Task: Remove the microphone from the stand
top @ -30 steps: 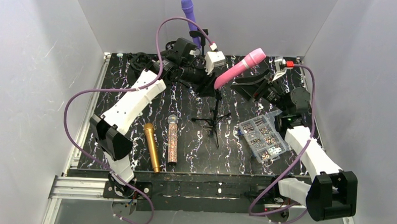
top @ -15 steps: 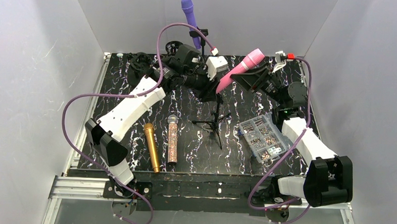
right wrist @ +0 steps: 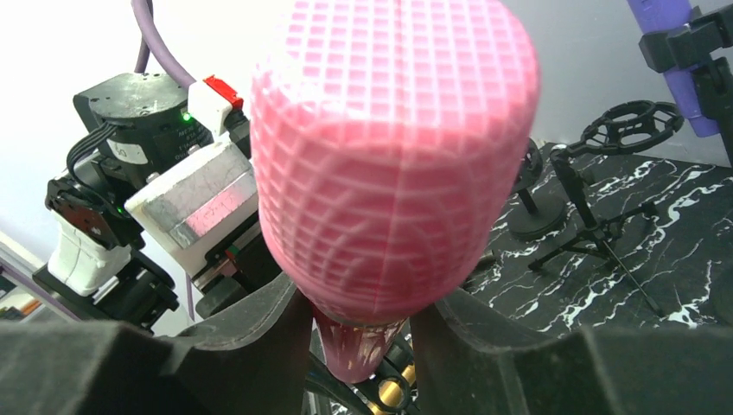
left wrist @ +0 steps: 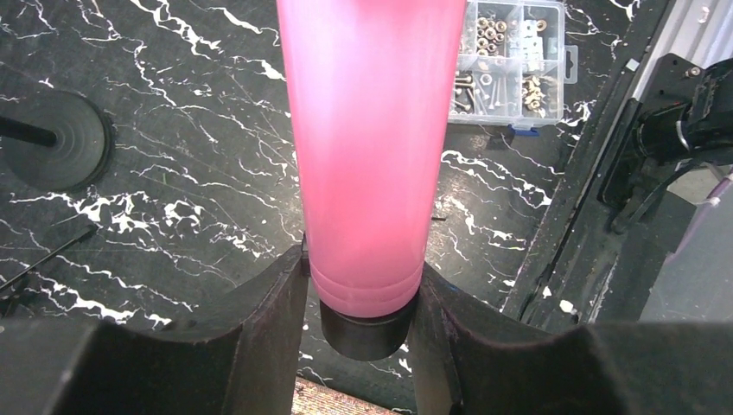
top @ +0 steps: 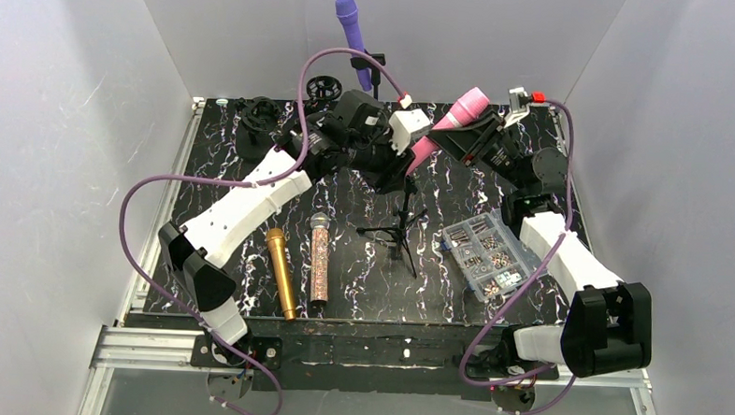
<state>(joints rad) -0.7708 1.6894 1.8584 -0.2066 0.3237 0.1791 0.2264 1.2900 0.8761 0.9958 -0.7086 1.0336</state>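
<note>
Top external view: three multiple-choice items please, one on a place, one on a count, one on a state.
1. Where is the clear plastic screw box?
A) right of the black tripod stand
B) far-left corner
C) on the aluminium rail

2. How many microphones lie flat on the black marble table?
A) one
B) two
C) four

3. The pink mesh-headed microphone is:
A) lying on the table
B) held aloft between both arms' fingers
C) inside the box

Key:
1 A, it sits at the stand's right.
2 B, the gold metal microphone and the glittery silver microphone.
3 B, the left fingers clamp its body and the right fingers flank its neck.
</note>
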